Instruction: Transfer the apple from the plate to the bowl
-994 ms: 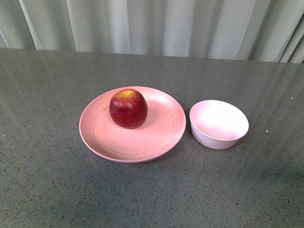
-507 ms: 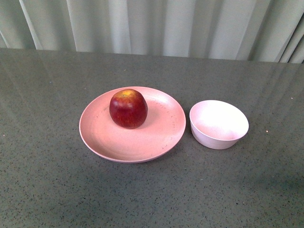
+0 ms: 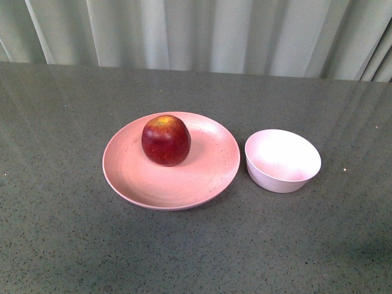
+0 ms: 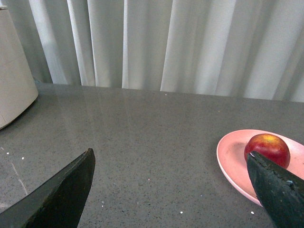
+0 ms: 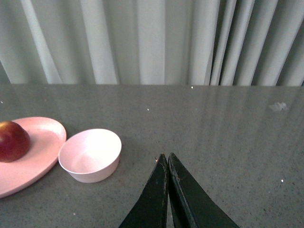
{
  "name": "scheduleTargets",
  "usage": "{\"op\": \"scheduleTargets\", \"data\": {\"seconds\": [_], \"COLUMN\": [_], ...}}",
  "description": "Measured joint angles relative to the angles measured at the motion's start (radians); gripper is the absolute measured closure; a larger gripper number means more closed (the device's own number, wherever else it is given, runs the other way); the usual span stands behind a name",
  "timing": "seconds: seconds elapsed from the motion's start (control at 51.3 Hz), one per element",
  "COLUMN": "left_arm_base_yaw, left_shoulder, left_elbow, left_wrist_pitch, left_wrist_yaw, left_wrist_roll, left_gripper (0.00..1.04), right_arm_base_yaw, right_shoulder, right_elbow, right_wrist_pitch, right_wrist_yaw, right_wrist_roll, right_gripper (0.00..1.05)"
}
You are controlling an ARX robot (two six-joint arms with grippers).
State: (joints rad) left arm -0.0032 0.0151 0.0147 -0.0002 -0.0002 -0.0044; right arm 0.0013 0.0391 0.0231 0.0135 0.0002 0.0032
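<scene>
Dark-red apple [image 3: 165, 140]: sitting on the pink plate [image 3: 131, 176], mid-frame.
Bowl [image 3: 282, 160]: standing just right of the plate on the desk [image 3: 61, 239].
Left claw [image 4: 169, 156]: gaping wide, holding nothing.
Right claw [image 5: 167, 157]: pressing closed, empty.

From my right arm's camera I see the black right gripper [image 5: 167, 156] with its two fingers pressed together, tips meeting above the speckled grey stone tabletop [image 5: 228, 137]. The small pale pink-white round bowl [image 5: 90, 155] stands near the tips, apart from them. Just beside the bowl lies the wide shallow pink plate [image 5: 42, 137], carrying the round dark-red apple [image 5: 12, 141], which the frame edge cuts. Pale pleated curtains [image 5: 156, 42] hang behind the table.
</scene>
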Motion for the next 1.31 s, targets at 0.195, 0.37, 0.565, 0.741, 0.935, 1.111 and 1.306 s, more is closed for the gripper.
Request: {"op": "scheduleTargets", "data": {"seconds": [0.195, 0.37, 0.565, 0.741, 0.935, 1.111, 1.306], "left_arm_base_yaw": [0.0, 0.0, 0.0, 0.072, 0.021, -0.121, -0.244], "left_shoulder": [0.0, 0.0, 0.0, 0.103, 0.541, 0.893, 1.183], "left_elbow": [0.0, 0.0, 0.0, 0.07, 0.198, 0.303, 0.397], "left_wrist_pitch": [0.0, 0.0, 0.0, -0.172, -0.127, 0.126, 0.277], "left_wrist_yaw": [0.0, 0.0, 0.0, 0.252, 0.489, 0.374, 0.304], "left_wrist_roll": [0.0, 0.0, 0.0, -0.089, -0.275, -0.308, -0.284], "left_gripper": [0.09, 0.09, 0.09, 0.09, 0.09, 0.09, 0.09], "right_arm_base_yaw": [0.0, 0.0, 0.0, 0.0, 0.0, 0.0, 0.0], "right_shoulder": [-0.032, -0.032, -0.033, -0.033, -0.034, -0.034, -0.034], "right_elbow": [0.0, 0.0, 0.0, 0.0, 0.0, 0.0, 0.0], "right_wrist_pitch": [-0.011, -0.012, -0.012, -0.012, -0.012, -0.012, -0.012], "right_wrist_yaw": [0.0, 0.0, 0.0, 0.0, 0.001, 0.0, 0.0], "right_wrist_roll": [0.0, 0.0, -0.001, 0.0, 0.0, 0.0, 0.0], "right_gripper": [1.03, 1.03, 0.68, 0.33, 0.08, 0.09, 0.09]}}
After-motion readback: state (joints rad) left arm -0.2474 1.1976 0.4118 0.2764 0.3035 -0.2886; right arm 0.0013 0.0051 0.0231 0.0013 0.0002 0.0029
